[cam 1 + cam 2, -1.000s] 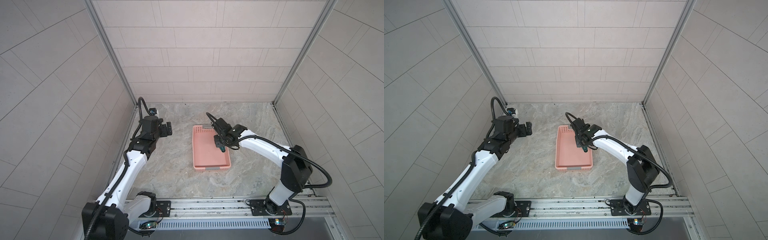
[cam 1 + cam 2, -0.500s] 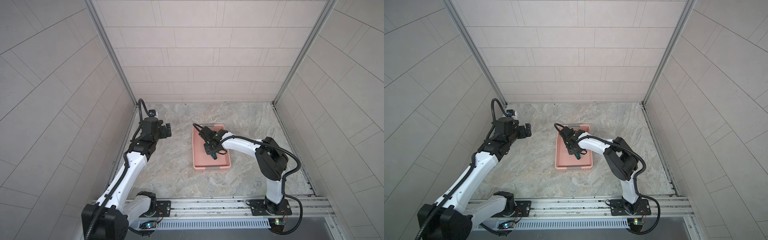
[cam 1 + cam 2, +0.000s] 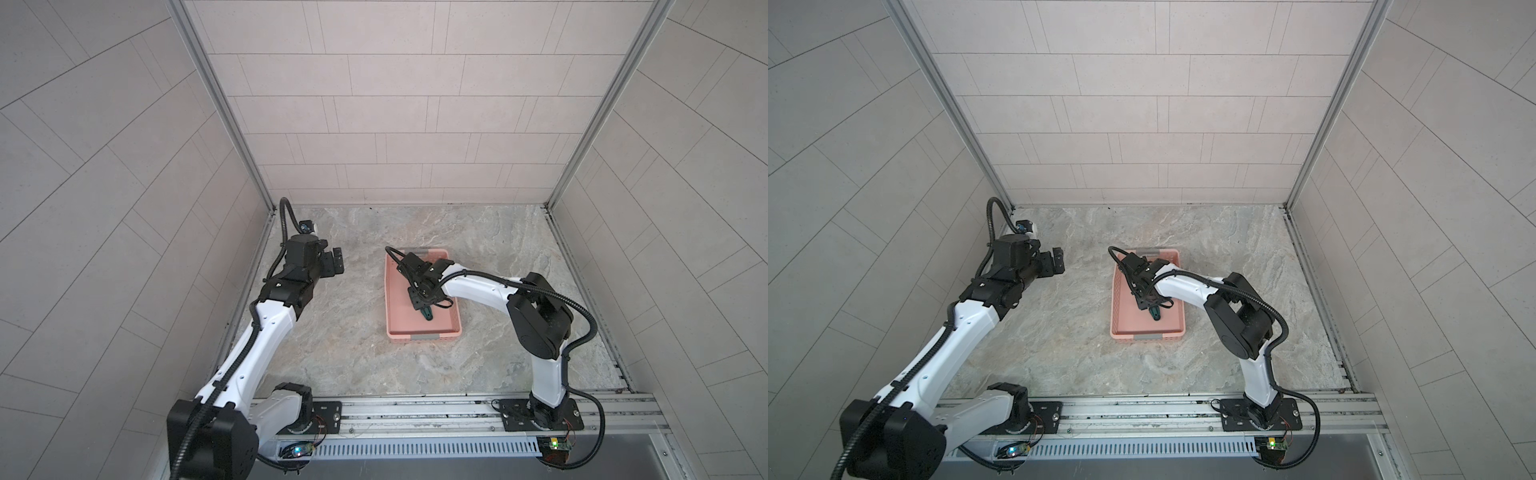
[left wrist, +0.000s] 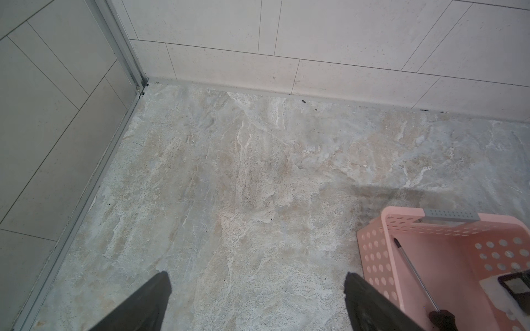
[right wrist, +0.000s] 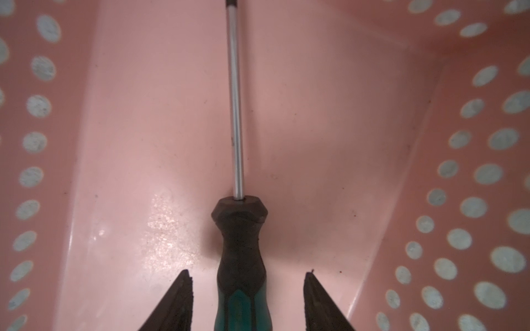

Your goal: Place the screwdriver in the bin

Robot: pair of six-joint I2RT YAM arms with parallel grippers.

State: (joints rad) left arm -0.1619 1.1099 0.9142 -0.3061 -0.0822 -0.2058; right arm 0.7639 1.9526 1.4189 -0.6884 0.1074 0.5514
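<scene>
The screwdriver (image 5: 241,258), teal and black handle with a thin metal shaft, lies flat on the floor of the salmon-pink bin (image 5: 473,143). My right gripper (image 5: 246,272) is low inside the bin and open, one finger on each side of the handle with a gap on both sides. In both top views the handle end (image 3: 427,314) (image 3: 1155,314) pokes out from under the right gripper (image 3: 422,301) (image 3: 1148,301) in the bin (image 3: 419,331) (image 3: 1129,320). My left gripper (image 3: 337,262) (image 3: 1057,260) (image 4: 257,275) hovers open and empty left of the bin (image 4: 372,258), where the shaft (image 4: 413,272) shows.
The bin stands mid-floor on the marbled stone surface (image 3: 345,324). Tiled walls close the back and both sides. A metal rail (image 3: 415,409) with both arm bases runs along the front edge.
My right gripper came down into the bin with the screwdriver and has opened, leaving the screwdriver lying on the bin floor. The left arm has hardly moved.
</scene>
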